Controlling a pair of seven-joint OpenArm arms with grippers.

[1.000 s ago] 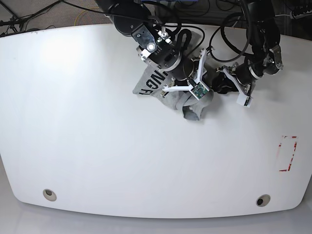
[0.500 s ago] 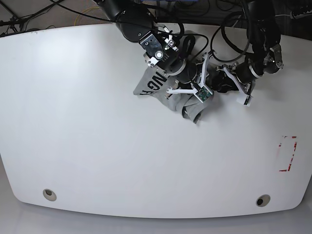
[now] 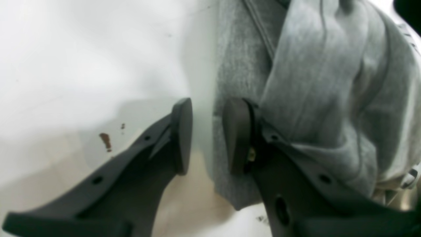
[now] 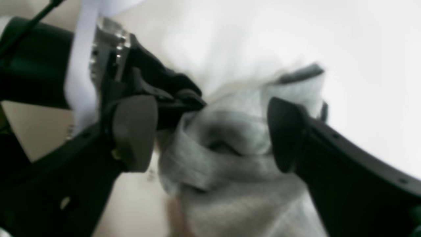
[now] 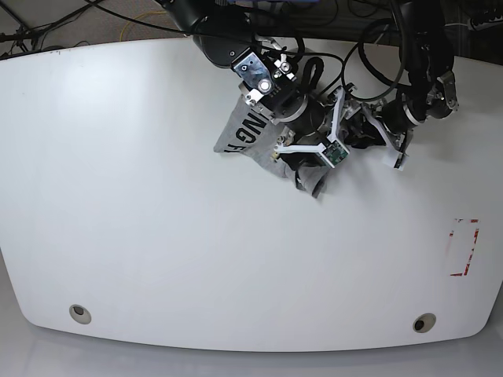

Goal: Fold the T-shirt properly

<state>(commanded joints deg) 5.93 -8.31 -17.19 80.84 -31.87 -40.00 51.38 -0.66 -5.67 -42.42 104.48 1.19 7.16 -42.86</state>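
The right claw point(image 4: 212, 135), spread open over the rumpled T-shirt point(image 4: 243, 164), has shifted toward the open left claw point(image 3: 207, 138).

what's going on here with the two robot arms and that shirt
The robot is working on a wrinkled heather-grey T-shirt with dark lettering, bunched up and not folded. The right gripper is open over the cloth; the left gripper is open at its edge. Neither appears to grip it.

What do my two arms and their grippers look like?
Both arms are mostly black, with pale grey-white parts near the grippers and black cables looping around them. The right gripper has dark, blunt, rounded fingertips; the left gripper has dark grey fingers with small metallic screws.
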